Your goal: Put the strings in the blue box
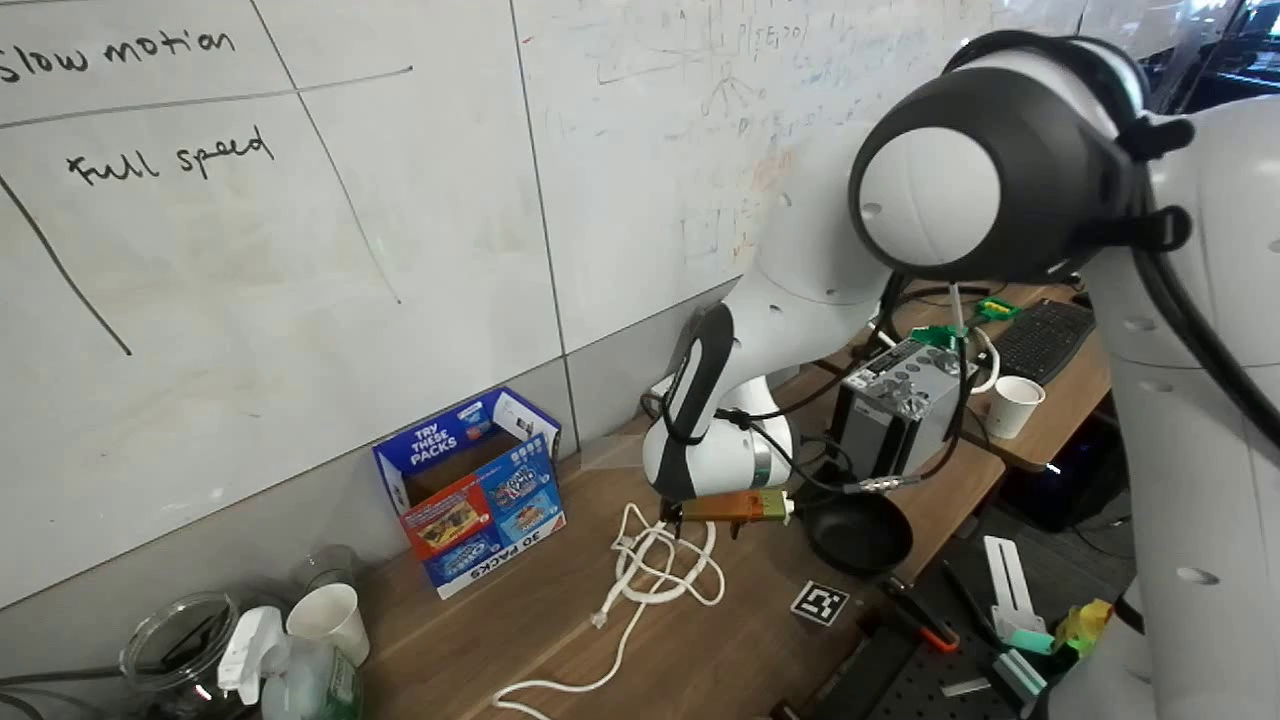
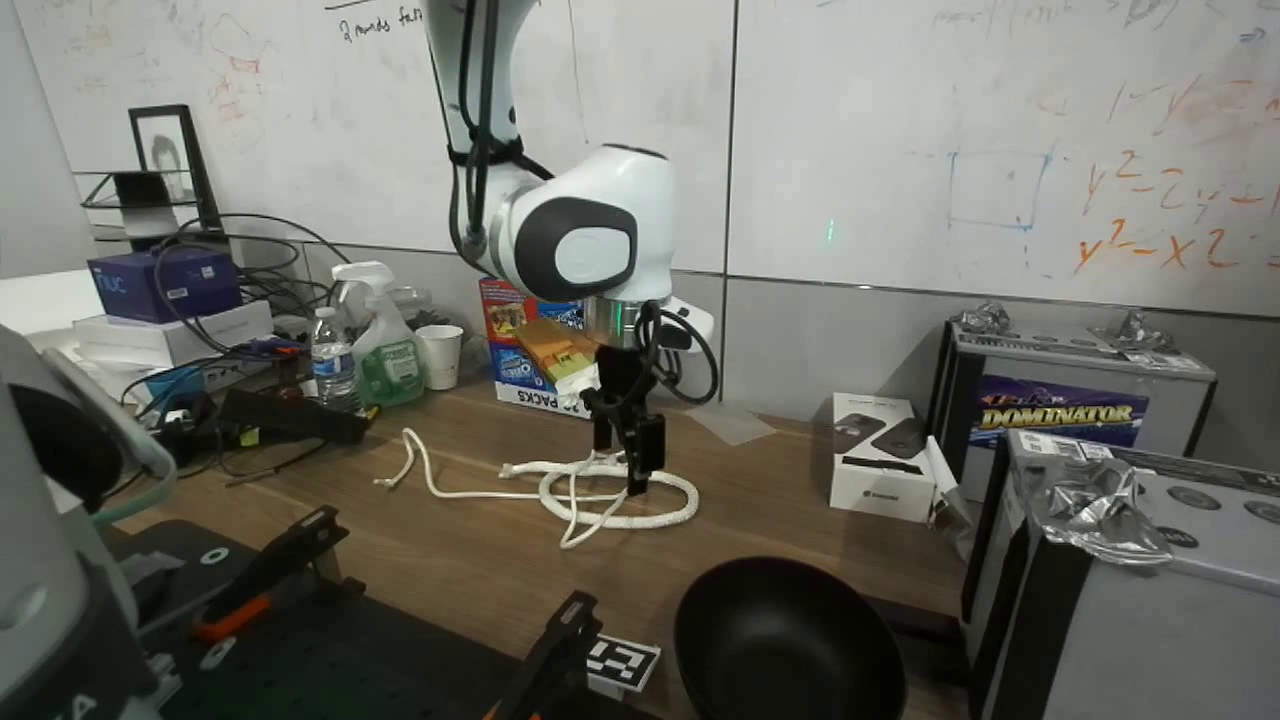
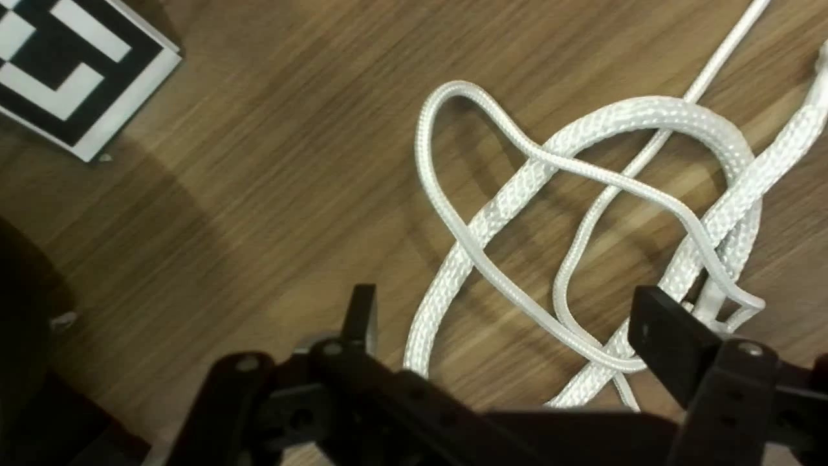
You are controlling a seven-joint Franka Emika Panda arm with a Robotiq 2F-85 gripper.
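The fingers [image 3: 669,340] stand spread wide, pointing down over a loose tangle of white braided cord [image 3: 698,243]; whether they touch it cannot be told. The cord lies looped on the wooden tabletop [image 3: 259,207], between the upright, open-topped blue snack box [image 1: 487,512] near the whiteboard [image 1: 440,240] and a black pan [image 1: 857,538]. A fiducial marker [image 1: 820,604] sits near the pan.

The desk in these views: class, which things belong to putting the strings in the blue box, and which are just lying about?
Belongs to the job:
white strings
blue box marked 30 PACKS
gripper, open

Just lying about:
black pan
spray bottle
water bottle
box marked nuc
black-and-white marker
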